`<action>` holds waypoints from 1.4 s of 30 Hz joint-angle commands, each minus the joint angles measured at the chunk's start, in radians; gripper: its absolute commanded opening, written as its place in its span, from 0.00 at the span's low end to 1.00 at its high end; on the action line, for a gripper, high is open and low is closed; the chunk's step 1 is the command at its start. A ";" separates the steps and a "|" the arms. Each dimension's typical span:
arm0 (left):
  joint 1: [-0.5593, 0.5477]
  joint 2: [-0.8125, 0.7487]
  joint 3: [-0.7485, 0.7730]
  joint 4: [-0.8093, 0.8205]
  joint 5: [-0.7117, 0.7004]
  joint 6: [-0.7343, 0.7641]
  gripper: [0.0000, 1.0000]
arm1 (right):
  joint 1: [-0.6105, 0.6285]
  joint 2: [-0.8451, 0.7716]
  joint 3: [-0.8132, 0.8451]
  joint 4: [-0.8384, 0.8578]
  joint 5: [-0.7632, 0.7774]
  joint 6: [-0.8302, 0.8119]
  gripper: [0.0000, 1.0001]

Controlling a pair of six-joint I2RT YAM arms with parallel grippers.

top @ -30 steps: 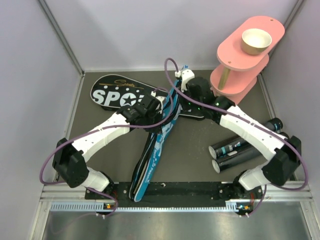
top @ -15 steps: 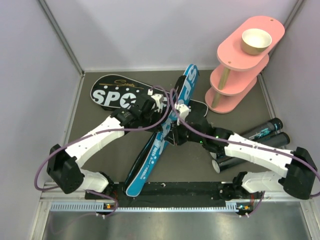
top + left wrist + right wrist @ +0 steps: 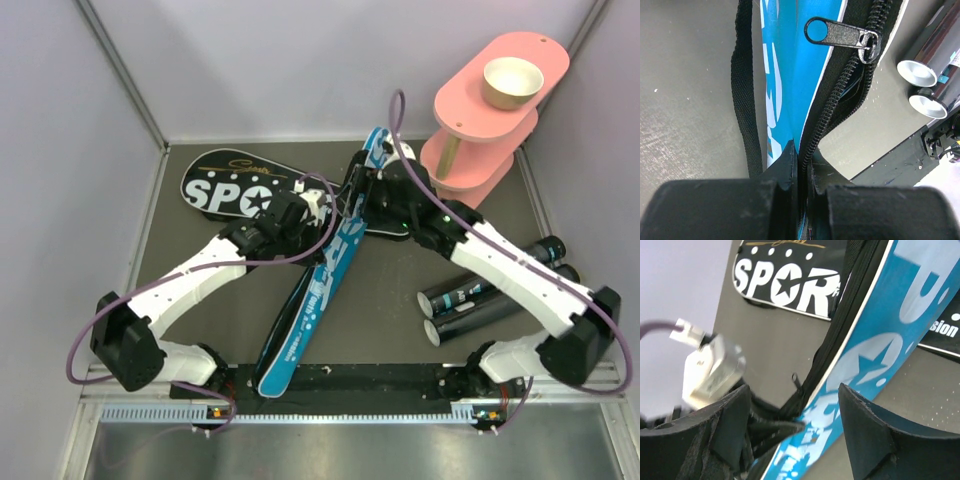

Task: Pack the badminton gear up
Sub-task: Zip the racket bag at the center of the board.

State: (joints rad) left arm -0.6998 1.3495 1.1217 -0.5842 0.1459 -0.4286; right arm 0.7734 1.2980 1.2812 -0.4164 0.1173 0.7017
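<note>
The blue racket bag (image 3: 330, 275) lettered SPORT is held up slantwise above the mat, and its black zipper edge is partly unzipped (image 3: 840, 95). My left gripper (image 3: 314, 206) is shut on that zipper edge (image 3: 802, 160), below the zipper pull (image 3: 840, 37). My right gripper (image 3: 364, 196) hangs open over the bag's far end (image 3: 880, 355). Its fingers (image 3: 865, 432) stand wide apart and hold nothing. The black racket bag (image 3: 235, 185) lies flat at the back left (image 3: 790, 282). Two black tubes (image 3: 480, 300) lie side by side at the right (image 3: 920, 75).
A pink three-tier stand (image 3: 480, 120) fills the back right corner, with a tan bowl (image 3: 512, 82) on its top tier. The blue bag's black strap (image 3: 745, 90) hangs loose beside the bag. Grey walls close in the left, back and right sides.
My right gripper has opened and moved from the bag's middle back to its far end. The blue bag's near end has swung slightly. The left gripper keeps its hold.
</note>
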 commanded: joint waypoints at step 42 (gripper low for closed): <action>0.189 0.158 0.273 0.092 0.537 0.260 0.40 | -0.134 0.185 0.024 0.252 -0.356 -0.073 0.00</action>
State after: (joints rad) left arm -0.4908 1.4933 1.3628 -0.5091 0.6899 -0.2470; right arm 0.6487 1.5402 1.2892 -0.2970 -0.1394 0.6388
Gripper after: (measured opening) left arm 0.397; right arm 0.031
